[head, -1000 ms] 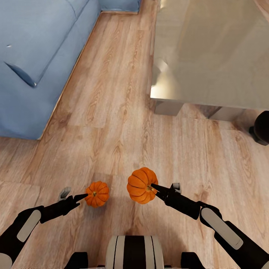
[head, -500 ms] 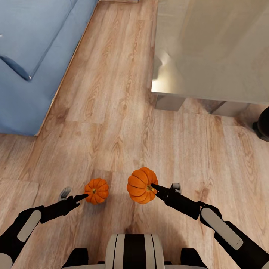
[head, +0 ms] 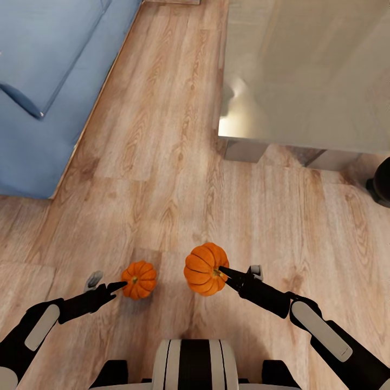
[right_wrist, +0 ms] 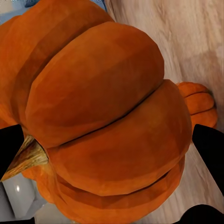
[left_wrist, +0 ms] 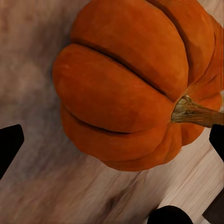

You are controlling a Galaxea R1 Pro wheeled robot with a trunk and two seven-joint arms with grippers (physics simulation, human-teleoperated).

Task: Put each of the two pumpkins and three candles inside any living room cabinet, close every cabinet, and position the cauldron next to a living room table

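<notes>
Two orange ribbed pumpkins show in the head view. The bigger-looking pumpkin [head: 205, 269] hangs above the floor, with my right gripper [head: 227, 273] shut on it by the stem; it bulges between the dark fingertips [right_wrist: 10, 144] in the right wrist view. The other pumpkin [head: 138, 280] rests on the wood floor just ahead of my left gripper [head: 112, 286], which is open. In the left wrist view this pumpkin [left_wrist: 126, 88] lies ahead of the spread fingertips [left_wrist: 9, 144], stem to one side. A black round object [head: 382, 181], cut off at the right edge, may be the cauldron.
A blue sofa [head: 38, 81] takes up the far left. A glossy pale table [head: 309, 70] stands at the upper right, its base [head: 244, 150] on the floor. A strip of wood floor [head: 162, 135] runs between them. My base [head: 195, 365] is at the bottom.
The whole view has shifted slightly, carrying the sofa, the table and the floor pumpkin with it. Both arms and the held pumpkin keep their places in the picture.
</notes>
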